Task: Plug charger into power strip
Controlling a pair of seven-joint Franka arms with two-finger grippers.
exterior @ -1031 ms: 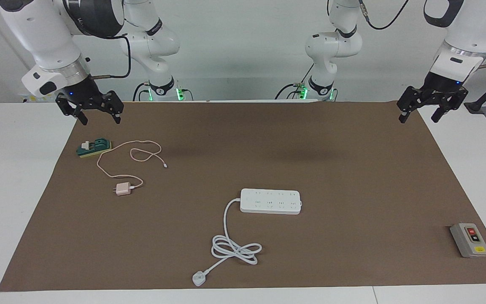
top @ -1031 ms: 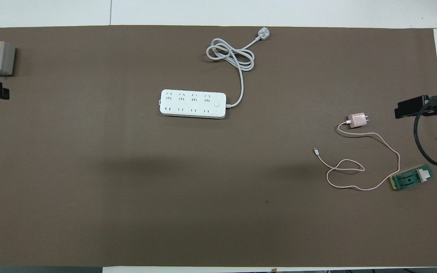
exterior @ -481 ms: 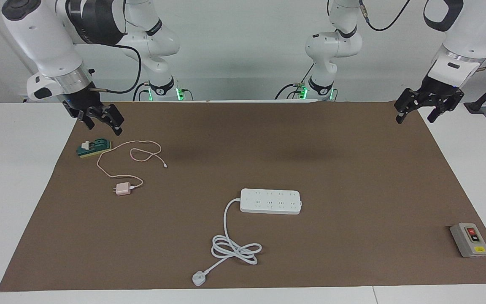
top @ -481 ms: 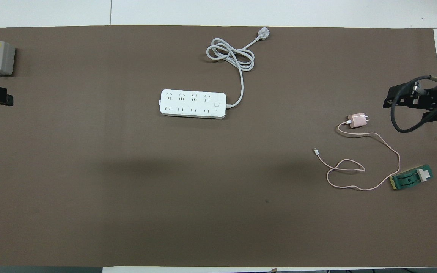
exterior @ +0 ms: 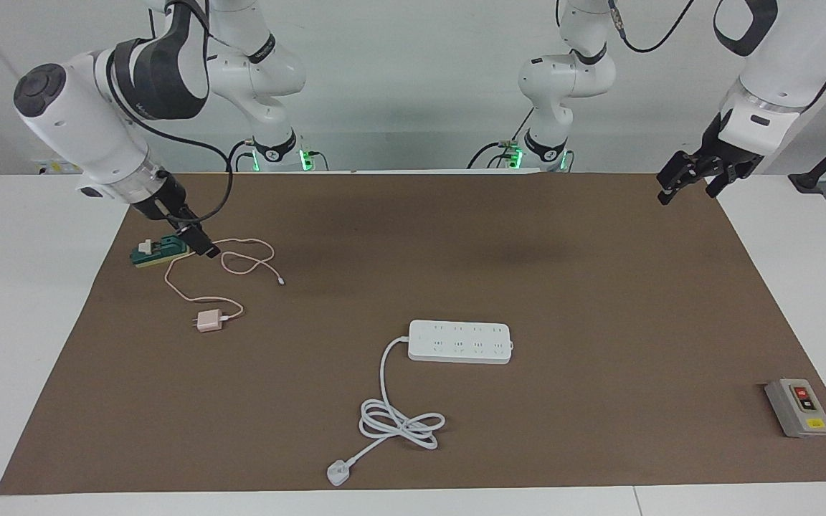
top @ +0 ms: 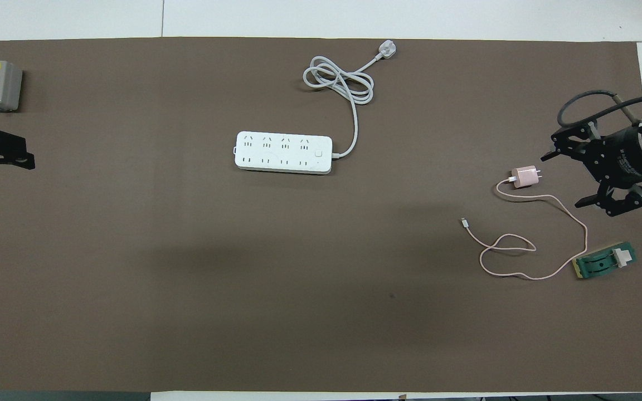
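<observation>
Room wide on brown mat (exterior: 599,301) around flat white oblong power strip (exterior: 459,341), mid-table, long axis running from one arm's end to the other. Small pale-pink cube charger (exterior: 206,320) near mat edge at right arm's end, prongs toward that edge. Right gripper (exterior: 194,240) spread apart, well above mat near pink charger. Left gripper (exterior: 685,195) apart, over mat edge, partly cut off overhead.

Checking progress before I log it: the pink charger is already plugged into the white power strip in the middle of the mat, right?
No. The charger lies loose on the mat toward the right arm's end, apart from the power strip, as the overhead view shows.
</observation>
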